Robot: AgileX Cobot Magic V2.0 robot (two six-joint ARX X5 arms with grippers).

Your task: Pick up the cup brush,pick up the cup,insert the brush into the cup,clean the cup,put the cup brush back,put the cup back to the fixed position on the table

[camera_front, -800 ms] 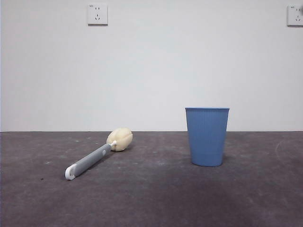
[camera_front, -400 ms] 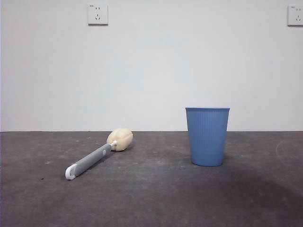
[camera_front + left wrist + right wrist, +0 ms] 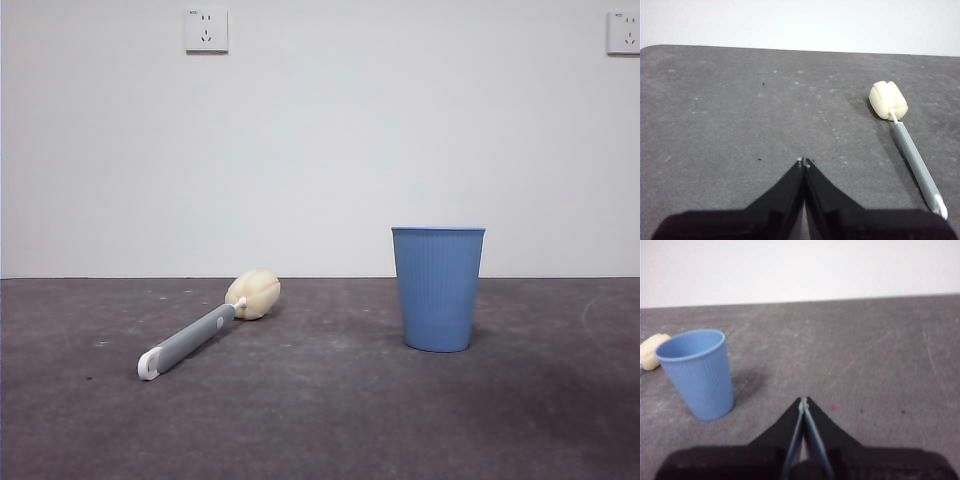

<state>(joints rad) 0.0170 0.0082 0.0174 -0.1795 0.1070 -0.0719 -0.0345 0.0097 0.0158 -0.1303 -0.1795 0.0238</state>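
Brush (image 3: 196, 336) looked light; its stiff grey handle suited gripping. Thin cup (image 3: 438, 288) might flex. Left gripper (image 3: 804, 162) and right gripper (image 3: 803, 401) were closed, empty.

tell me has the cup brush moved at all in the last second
No. In the front view the cup brush lies in the same spot on the table, at the same offset from the wall socket above it.
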